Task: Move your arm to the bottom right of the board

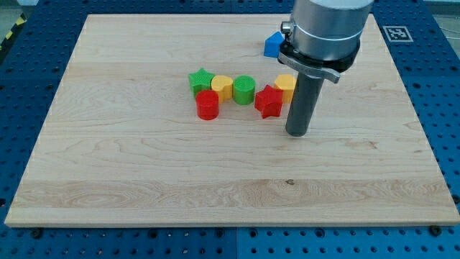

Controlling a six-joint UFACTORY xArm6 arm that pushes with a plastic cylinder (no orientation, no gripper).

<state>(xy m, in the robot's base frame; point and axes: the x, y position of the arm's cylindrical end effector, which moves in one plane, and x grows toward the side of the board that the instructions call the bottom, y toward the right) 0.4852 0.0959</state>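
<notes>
Arm housing (327, 25) cut off at view's top, blue block (272, 44) and yellow block (286, 85) (shape unclear) partly hidden behind it

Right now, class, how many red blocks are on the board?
2. A red cylinder sits below the green star, and a red star lies just left of my tip. The arm may hide others.

- One camera only — raised at the board's (215, 180) near edge, looking down and across it.
- Near enough that the board fills the frame — the arm (327, 29) is cropped at the view's top.
</notes>
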